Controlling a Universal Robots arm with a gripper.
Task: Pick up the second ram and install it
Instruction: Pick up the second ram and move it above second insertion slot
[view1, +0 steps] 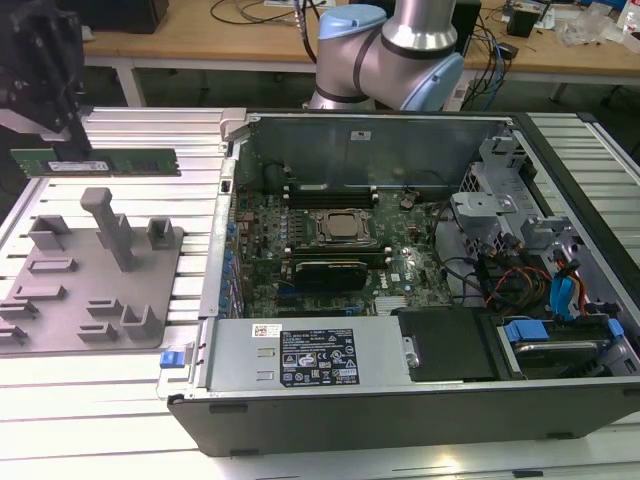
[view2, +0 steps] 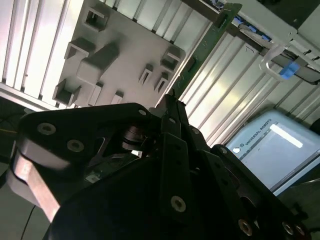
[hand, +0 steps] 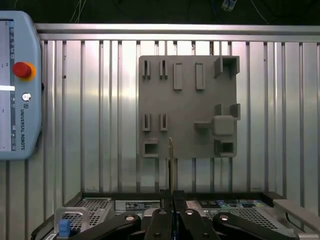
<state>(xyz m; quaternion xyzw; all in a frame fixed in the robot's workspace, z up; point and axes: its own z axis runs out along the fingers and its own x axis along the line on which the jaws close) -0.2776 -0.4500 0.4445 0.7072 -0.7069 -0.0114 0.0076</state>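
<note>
1. The black gripper (hand: 172, 196) is pressed together on the second ram (view1: 100, 160), a long, flat, green circuit-board stick with a white label. It pinches the stick a little off its middle.
2. The stick hangs level in the air, lifted clear of the grey plastic holder tray (view1: 60, 290) and near its edge. It is above the ribbed metal surface (view1: 100, 380) and well apart from the open computer case (view1: 400, 420).
3. I think it is light and stiff, but thin and fragile.
4. The flat faces look the safest place to hold it. With the hold a little off the middle, the longer free part may tilt easily.
</note>
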